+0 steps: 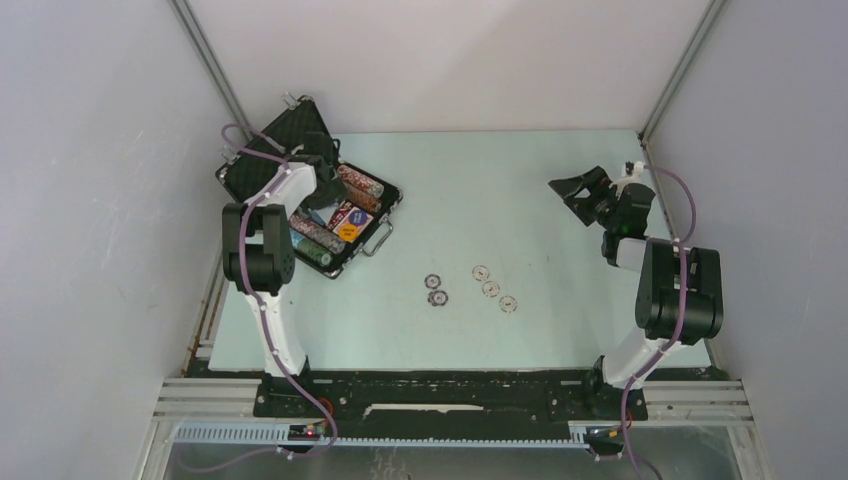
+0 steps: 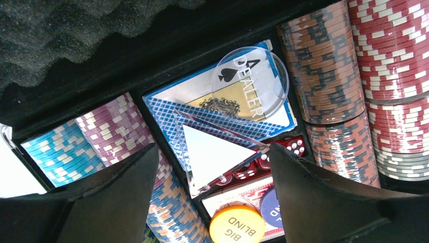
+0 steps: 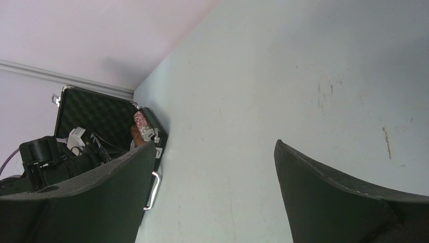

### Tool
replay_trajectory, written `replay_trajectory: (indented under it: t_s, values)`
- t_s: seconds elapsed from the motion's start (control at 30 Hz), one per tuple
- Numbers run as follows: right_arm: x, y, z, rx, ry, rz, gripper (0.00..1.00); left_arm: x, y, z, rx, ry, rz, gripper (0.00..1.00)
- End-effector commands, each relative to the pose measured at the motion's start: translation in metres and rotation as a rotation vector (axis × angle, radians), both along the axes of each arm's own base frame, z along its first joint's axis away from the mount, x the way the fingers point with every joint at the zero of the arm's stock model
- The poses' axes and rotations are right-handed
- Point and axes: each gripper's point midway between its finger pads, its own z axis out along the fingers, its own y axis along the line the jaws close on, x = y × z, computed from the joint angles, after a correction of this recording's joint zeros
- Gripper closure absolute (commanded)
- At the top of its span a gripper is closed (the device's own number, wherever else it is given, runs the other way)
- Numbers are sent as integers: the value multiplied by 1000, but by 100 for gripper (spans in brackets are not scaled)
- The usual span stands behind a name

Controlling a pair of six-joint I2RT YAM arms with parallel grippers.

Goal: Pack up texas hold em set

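Left gripper (image 2: 212,147) is held open, empty, over the case (image 2: 126,81); right gripper (image 3: 214,143) too, elsewhere. The loose dealer button (image 2: 250,83) could be knocked by lowered fingers.

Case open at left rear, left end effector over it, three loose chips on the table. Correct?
No. The top view shows six loose chips on the table, not three. The rest holds: case open at left rear, left end effector over it.
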Motion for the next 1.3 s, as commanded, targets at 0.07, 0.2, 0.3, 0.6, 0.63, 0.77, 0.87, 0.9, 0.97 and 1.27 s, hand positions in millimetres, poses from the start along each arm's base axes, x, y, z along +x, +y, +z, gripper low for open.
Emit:
replay_trajectory:
  t_s: [0.07,0.2,0.3,0.6,0.63,0.77,0.87,0.9,0.97,1.27]
  values:
    - [11,2,20,-17,-71,15,4,3,-2,29,51,-58,-62,13]
    - [11,3,20,-11,-70,19,4,-1,-8,25,50,-60,-65,15]
    - [11,3,19,-10,-69,20,4,1,-12,17,26,-43,-64,17]
    - [11,2,19,-9,-67,18,4,9,-9,6,22,-24,-22,21]
    - [11,2,19,-9,-67,18,3,9,-8,4,29,-19,-16,21]
    - [11,2,18,-7,-66,18,4,9,-6,0,41,-8,-14,25]
    - [11,2,19,-7,-68,18,4,8,0,4,51,-15,-3,26]
    - [11,2,19,-8,-68,18,4,9,1,6,50,-19,-5,27]
    - [11,2,18,-9,-67,18,4,10,2,9,48,-25,-9,28]
    - [11,3,19,-6,-68,20,4,12,3,11,56,-19,-58,35]
